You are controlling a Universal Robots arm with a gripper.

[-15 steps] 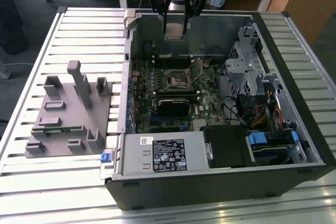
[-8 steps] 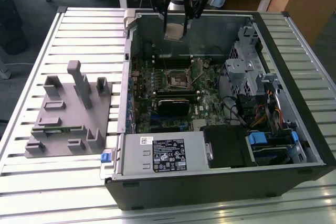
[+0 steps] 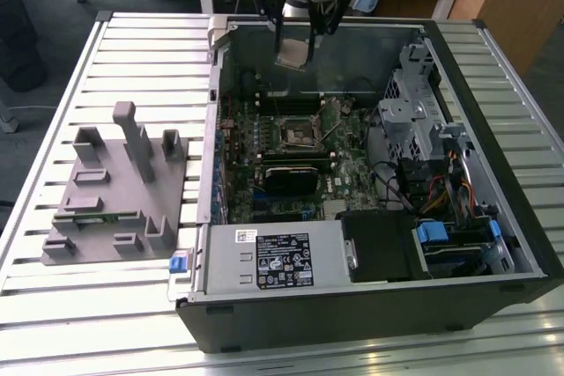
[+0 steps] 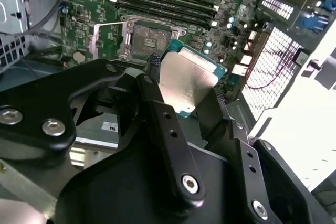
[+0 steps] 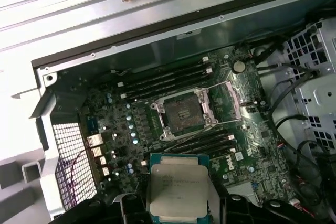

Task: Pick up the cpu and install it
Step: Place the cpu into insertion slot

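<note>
From the exterior view's left: grey plastic fixture, then my black gripper over the open black computer case — fingers clamped on the small silvery square cpu. Both wrist views add the dark metal-framed socket, apart from it; fingers cover the cpu's edges.

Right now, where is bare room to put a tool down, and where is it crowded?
In the exterior view, bare table slats lie behind the grey fixture and in front of it, left of the computer case. Inside the case it is crowded: motherboard, cables, and the pincer holding the cpu.
</note>
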